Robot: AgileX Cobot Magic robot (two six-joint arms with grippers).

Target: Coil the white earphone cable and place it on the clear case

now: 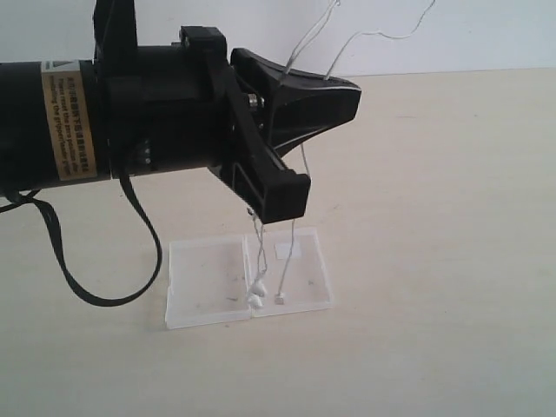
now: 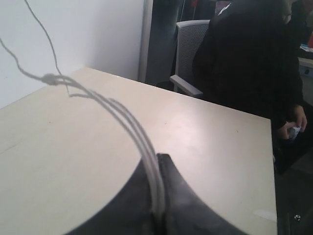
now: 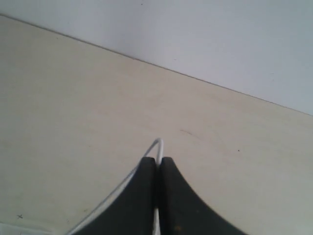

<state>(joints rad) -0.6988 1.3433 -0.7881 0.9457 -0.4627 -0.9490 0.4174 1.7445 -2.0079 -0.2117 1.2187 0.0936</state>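
Earbuds (image 1: 258, 295) of the white earphone cable (image 1: 287, 261) dangle over the clear case (image 1: 204, 287); left pincer (image 2: 160, 159) and right pincer (image 3: 157, 161) clench strands; slow, centred lowering looks wisest.

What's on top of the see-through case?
Earbuds and plug of the white earphone cable dangle onto the clear case, beside a white sticker. The end effector hides the cable higher up.
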